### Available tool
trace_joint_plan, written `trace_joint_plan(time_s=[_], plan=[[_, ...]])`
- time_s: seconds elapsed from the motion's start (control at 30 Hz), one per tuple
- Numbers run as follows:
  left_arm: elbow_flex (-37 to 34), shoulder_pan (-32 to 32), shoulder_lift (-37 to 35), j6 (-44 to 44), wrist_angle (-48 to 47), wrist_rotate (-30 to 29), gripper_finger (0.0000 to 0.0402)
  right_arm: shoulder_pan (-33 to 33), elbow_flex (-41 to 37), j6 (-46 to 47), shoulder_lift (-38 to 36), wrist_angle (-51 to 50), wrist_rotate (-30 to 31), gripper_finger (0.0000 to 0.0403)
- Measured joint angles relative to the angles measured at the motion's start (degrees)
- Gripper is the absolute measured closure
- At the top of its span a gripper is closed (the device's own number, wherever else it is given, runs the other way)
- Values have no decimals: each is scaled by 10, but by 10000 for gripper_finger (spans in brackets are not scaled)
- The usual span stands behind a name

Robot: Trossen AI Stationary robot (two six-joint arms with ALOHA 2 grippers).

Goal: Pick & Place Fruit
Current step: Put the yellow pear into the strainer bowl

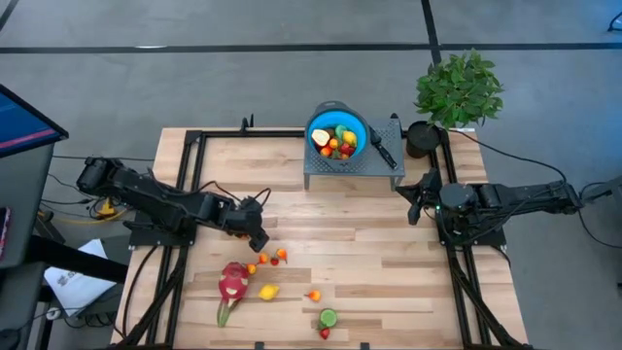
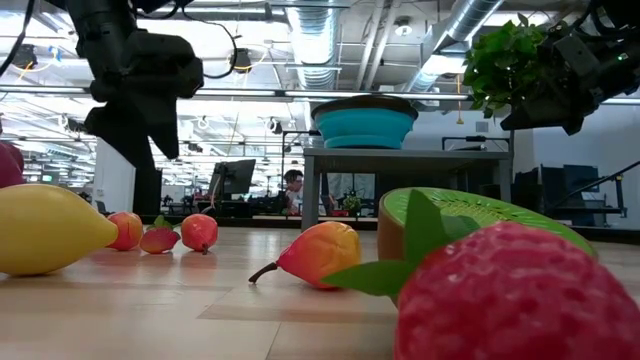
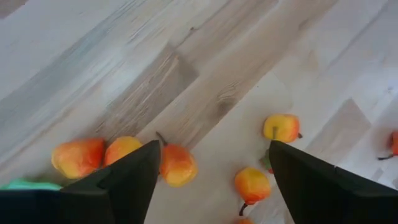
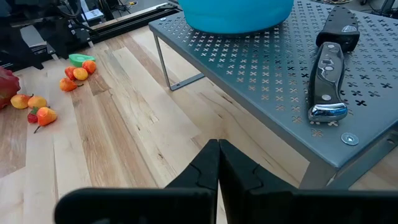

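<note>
The wooden tabletop (image 1: 389, 262) carries a grey perforated stand (image 1: 374, 167) at its far edge, with a blue bowl (image 1: 360, 124) of fruit and a black-handled knife (image 1: 381, 148) on top. A potted plant (image 1: 459, 89) stands beside it. The left gripper (image 1: 260, 240) hangs with fingers spread wide, holding nothing, just above a cluster of small orange fruits (image 1: 272, 258). Near them lie a dragon fruit (image 1: 232, 282) and a lemon (image 1: 268, 291). The right gripper (image 1: 416, 202), closed and empty, waits beside the stand.

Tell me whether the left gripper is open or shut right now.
Open. In the left wrist view the left gripper's two dark fingers stand wide apart above the table, with small orange fruits between and nothing gripped.
</note>
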Motion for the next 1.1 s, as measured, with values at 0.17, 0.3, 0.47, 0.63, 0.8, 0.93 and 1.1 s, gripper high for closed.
trace_joint_plan(time_s=[0.17,0.3,0.47,0.63,0.8,0.93,1.1], plan=[[-39,0,0,-52,14,24,111,0,0,0,0,0,0,403],[-72,-3,0,-84,58,44,112,0,0,0,0,0,0,403],[-97,-4,0,-86,103,45,113,0,0,0,0,0,0,403],[-125,-4,0,-113,117,46,113,0,0,0,0,0,0,403],[-151,-4,0,-125,150,46,113,0,0,0,0,0,0,403],[-166,-4,-1,-127,178,44,113,0,0,0,0,0,0,403],[-168,-4,-1,-127,183,41,117,0,0,0,0,0,0,403]])
